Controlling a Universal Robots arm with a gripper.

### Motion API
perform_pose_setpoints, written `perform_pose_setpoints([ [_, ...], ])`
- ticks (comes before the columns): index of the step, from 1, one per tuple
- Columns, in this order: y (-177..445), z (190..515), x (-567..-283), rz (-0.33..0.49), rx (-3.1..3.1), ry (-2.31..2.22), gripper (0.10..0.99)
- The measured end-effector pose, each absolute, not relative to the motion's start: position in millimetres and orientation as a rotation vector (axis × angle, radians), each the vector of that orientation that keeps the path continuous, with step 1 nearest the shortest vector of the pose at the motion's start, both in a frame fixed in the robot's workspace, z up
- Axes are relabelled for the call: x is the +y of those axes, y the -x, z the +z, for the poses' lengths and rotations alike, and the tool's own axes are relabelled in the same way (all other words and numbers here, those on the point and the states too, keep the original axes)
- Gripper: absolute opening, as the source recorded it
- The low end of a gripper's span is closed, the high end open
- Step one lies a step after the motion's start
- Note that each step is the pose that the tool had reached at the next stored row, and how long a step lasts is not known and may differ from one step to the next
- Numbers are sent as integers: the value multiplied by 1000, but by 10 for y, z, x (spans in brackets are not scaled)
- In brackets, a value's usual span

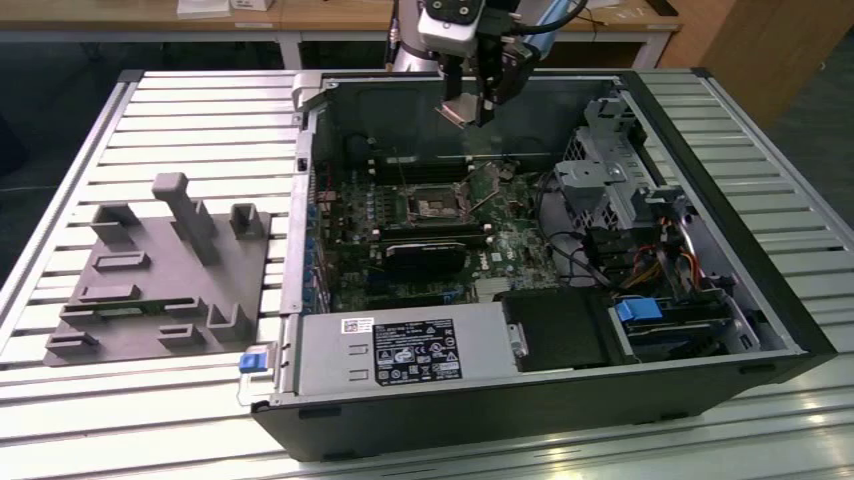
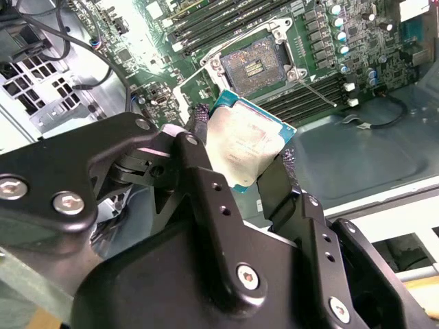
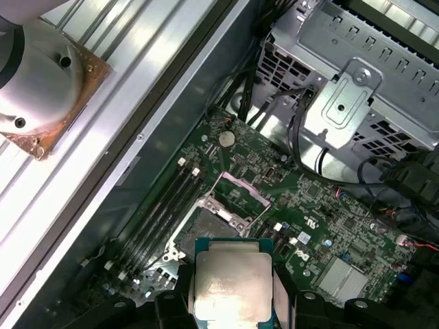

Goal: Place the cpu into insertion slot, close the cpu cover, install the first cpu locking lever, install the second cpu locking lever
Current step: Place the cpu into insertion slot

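While the claw (image 1: 477, 106) is hanging above the open computer case (image 1: 534, 425) in the exterior view, its two black fingers (image 2: 285, 168) are clamping the chip (image 2: 247, 145) by opposite edges. In both wrist views the chip's silver face is turned toward the cameras. The chip is riding in the air, well apart from the socket (image 2: 255, 65). That socket is lying bare on the green circuit board (image 1: 523, 250), its dark, faintly golden centre showing. The thin metal cover (image 3: 241, 193) appears to be standing swung open along one side of the socket, so nothing seems to be blocking the way down.

Judging from this, the placing step is under way and the chip is not yet seated. Doing it well is mostly a matter of squareness. The chip is looking tilted and turned relative to the socket in the second wrist view, so it needs levelling and lining up edge for edge with the black frame. A straight, gentle descent suits it best, with no sliding across the contacts, and the raised cover and the nearby levers need a wide berth. The grip is best eased only once the chip is lying flat inside the frame.
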State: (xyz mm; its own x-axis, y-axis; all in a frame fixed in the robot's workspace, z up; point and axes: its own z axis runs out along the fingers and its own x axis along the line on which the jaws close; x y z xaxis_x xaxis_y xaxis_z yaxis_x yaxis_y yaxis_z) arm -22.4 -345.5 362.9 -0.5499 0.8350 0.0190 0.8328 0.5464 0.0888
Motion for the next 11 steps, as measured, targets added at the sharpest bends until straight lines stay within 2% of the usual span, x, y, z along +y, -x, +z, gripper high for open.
perform_pose_setpoints([
  [11,224,3627,-3455,135,2708,-1533,537],
])
